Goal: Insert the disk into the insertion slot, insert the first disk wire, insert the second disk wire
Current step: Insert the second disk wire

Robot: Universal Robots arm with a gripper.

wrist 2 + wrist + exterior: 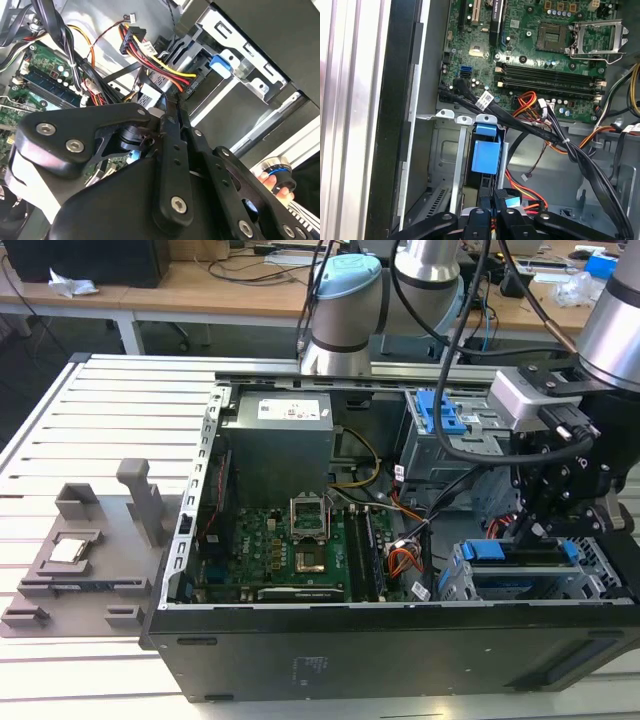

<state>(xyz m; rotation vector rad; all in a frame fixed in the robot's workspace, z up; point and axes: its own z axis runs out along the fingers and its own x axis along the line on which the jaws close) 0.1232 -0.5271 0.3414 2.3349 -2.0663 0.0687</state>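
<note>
The disk (522, 552), framed by its blue caddy (485, 156), lies inside the insertion slot (455, 585), a perforated grey cage at the exterior view's lower right of the open computer case. My gripper (541, 532) hangs directly over the disk's end. In both wrist views its fingers (494, 196) are pressed together. A black connector (191, 88) on red, yellow and orange wires (155, 57) lies just past the gripper's (171, 103) tips. I cannot tell whether a wire is pinched between them.
The motherboard (290, 545) and power supply (278, 435) fill the case's middle. A grey metal box with a blue latch (440, 415) stands behind the cage. Black cable bundles (555, 135) cross near the slot. A grey fixture (85, 560) lies outside, at the exterior view's left.
</note>
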